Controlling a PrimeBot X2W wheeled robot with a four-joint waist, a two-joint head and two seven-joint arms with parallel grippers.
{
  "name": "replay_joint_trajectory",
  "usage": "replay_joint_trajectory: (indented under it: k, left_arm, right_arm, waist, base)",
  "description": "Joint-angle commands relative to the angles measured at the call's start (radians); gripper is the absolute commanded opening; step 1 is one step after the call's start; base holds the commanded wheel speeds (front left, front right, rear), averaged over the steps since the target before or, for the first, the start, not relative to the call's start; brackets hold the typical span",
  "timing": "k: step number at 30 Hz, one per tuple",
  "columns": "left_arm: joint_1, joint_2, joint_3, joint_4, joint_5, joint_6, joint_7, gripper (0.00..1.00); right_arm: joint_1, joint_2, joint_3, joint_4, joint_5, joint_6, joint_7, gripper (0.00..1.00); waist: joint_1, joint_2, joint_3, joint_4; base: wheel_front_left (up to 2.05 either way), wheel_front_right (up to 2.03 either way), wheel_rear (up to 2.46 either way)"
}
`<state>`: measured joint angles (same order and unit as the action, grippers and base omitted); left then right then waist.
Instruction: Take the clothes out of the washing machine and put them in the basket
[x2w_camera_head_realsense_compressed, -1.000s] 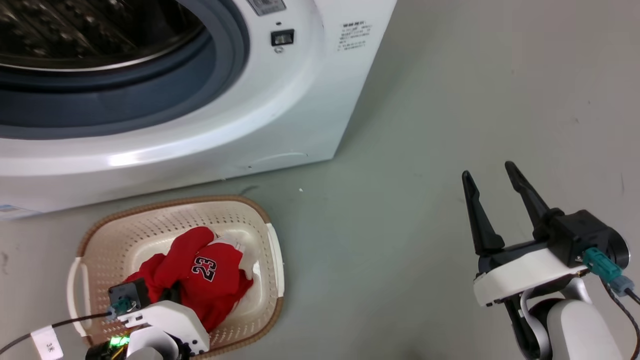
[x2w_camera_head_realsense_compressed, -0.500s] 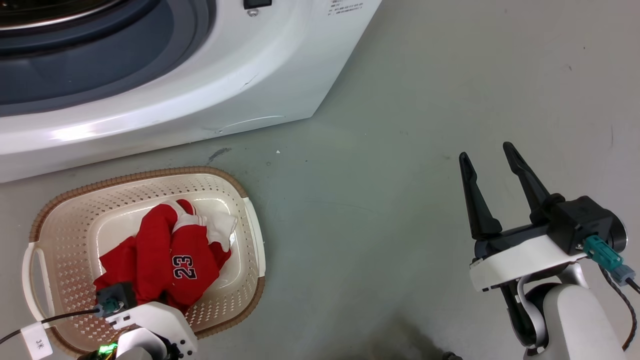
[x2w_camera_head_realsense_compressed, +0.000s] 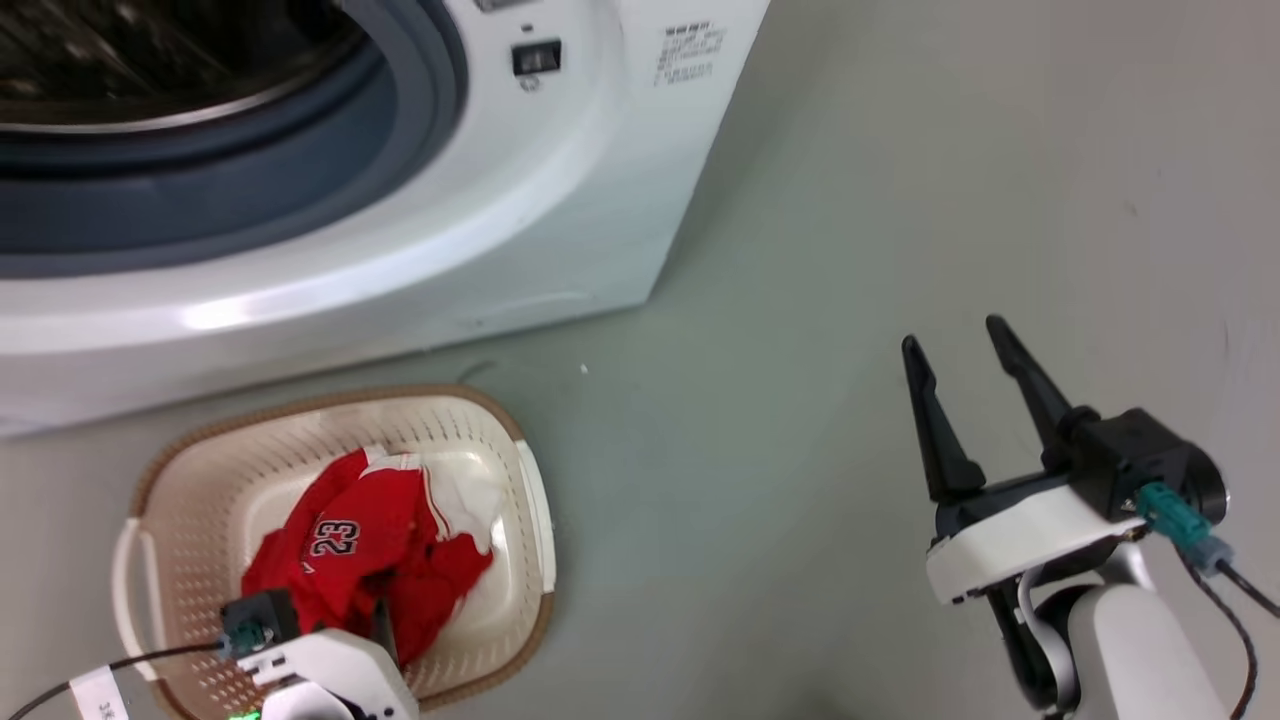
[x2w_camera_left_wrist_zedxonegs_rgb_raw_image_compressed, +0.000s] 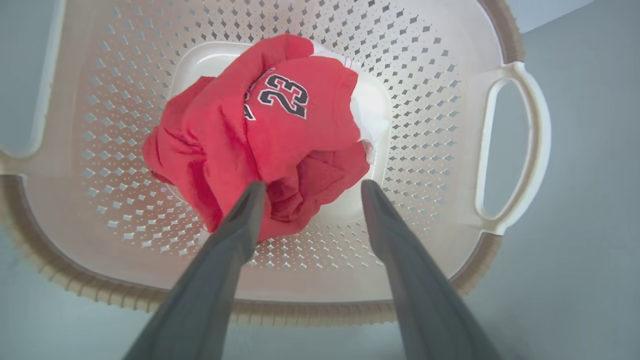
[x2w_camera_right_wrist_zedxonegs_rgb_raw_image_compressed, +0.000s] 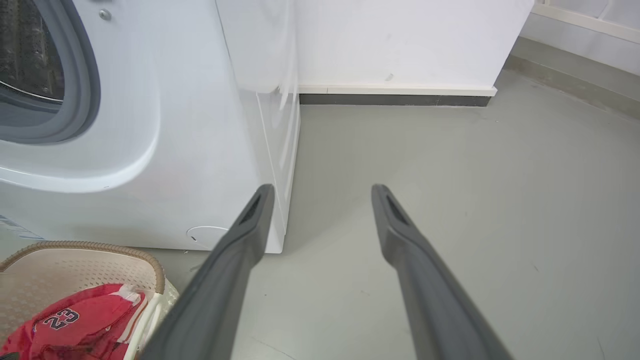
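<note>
The clothes (x2w_camera_left_wrist_zedxonegs_rgb_raw_image_compressed: 260, 135), a crumpled red jersey with white trim and the number 23, lie on the floor of the basket (x2w_camera_left_wrist_zedxonegs_rgb_raw_image_compressed: 440, 100). My left gripper (x2w_camera_left_wrist_zedxonegs_rgb_raw_image_compressed: 311, 186) hangs open just above the heap, a finger on each side of its near edge, holding nothing. In the head view the clothes (x2w_camera_head_realsense_compressed: 360, 560) sit in the basket (x2w_camera_head_realsense_compressed: 330, 395) at the lower left, below the washing machine (x2w_camera_head_realsense_compressed: 560, 200), whose steel drum (x2w_camera_head_realsense_compressed: 150, 50) shows through the grey seal. My right gripper (x2w_camera_head_realsense_compressed: 952, 335) stands open over bare floor at the right, holding nothing.
The right wrist view shows the washing machine's front corner (x2w_camera_right_wrist_zedxonegs_rgb_raw_image_compressed: 270, 150) to the left of my right gripper (x2w_camera_right_wrist_zedxonegs_rgb_raw_image_compressed: 322, 190), the basket (x2w_camera_right_wrist_zedxonegs_rgb_raw_image_compressed: 75, 270) at the lower left, and a white wall with a dark skirting (x2w_camera_right_wrist_zedxonegs_rgb_raw_image_compressed: 395, 99) behind. Grey floor (x2w_camera_head_realsense_compressed: 780, 450) stretches between basket and right arm.
The head camera dipped and came back up, shifting the whole picture. The red jersey has sunk lower and flatter into the basket. The right gripper has stayed open, in much the same place.
</note>
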<state>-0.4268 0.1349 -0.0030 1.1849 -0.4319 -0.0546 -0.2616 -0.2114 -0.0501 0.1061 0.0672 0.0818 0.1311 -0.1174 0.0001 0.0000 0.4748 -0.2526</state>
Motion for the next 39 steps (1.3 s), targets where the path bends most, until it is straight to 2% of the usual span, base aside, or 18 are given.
replay_joint_trajectory:
  k: [1,9,17,30,35,39]
  left_arm:
    - [0.02,-0.001,-0.002,-0.005,0.009,-0.005,-0.005,1.0]
    - [0.103,-0.012,0.017,-0.14,0.049,0.01,-0.005,1.0]
    - [0.178,-0.032,0.048,-0.382,0.115,0.016,-0.004,1.0]
    - [0.295,-0.05,0.047,-0.853,0.242,0.03,-0.004,1.0]
    - [0.358,-0.03,0.017,-0.976,0.291,0.044,0.007,1.0]
    - [0.408,-0.002,-0.004,-1.073,0.336,0.06,0.058,1.0]
  right_arm:
    - [0.014,0.0,0.003,0.005,0.002,-0.001,0.0,1.0]
    - [0.085,0.0,-0.006,0.018,-0.011,-0.001,0.03,1.0]
    - [0.168,0.0,-0.032,0.006,-0.034,-0.001,0.063,1.0]
    - [0.263,0.0,-0.085,-0.05,-0.06,-0.001,0.093,1.0]
    - [0.279,0.0,-0.098,-0.074,-0.078,-0.001,0.095,1.0]
    - [0.286,0.0,-0.105,-0.093,-0.091,-0.001,0.095,1.0]
  waist:
    - [-0.0001,0.0,-0.07,0.02]
    - [-0.0001,0.0,-0.24,0.063]
    - [-0.0001,0.0,-0.37,0.106]
    - [-0.0001,0.0,-0.473,0.172]
    - [-0.0001,0.0,-0.496,0.189]
    - [-0.0001,0.0,-0.507,0.196]
  base:
    - [0.0,0.0,0.0]
    - [0.0,0.0,0.0]
    - [0.0,0.0,0.0]
    - [0.0,0.0,0.0]
    - [0.0,0.0,0.0]
    - [0.0,0.0,0.0]
